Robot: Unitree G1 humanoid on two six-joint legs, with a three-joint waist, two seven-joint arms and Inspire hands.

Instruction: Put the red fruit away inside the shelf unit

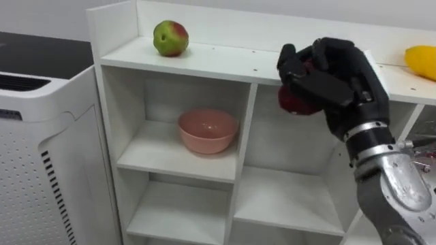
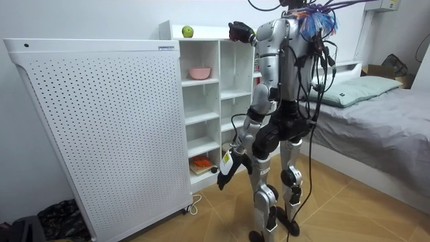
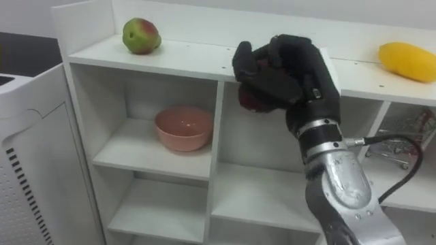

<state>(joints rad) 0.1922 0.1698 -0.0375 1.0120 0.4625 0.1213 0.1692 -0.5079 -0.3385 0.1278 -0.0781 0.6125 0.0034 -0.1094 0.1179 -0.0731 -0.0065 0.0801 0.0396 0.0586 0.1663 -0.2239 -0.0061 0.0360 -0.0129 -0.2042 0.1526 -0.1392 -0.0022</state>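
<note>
My right hand [image 1: 334, 75] is raised in front of the white closet [image 1: 218, 62], level with its top board, and is shut on a dark red fruit [image 1: 293, 101] that peeks out below the fingers. A green-and-red apple [image 1: 170, 38] rests on the top board at the left. On the same board, far right, lies a yellow fruit [image 1: 422, 61]. A pink bowl [image 1: 207, 131] sits in the upper left compartment. In the room view I stand facing the closet, and my left hand [image 2: 225, 169] hangs low beside my leg.
A tall white perforated unit [image 2: 101, 134] stands against the closet's left side. A wire rack [image 3: 402, 139] shows in a compartment at the right. Orange items [image 2: 201, 161] lie on a low shelf. A bed [image 2: 376, 114] is behind me.
</note>
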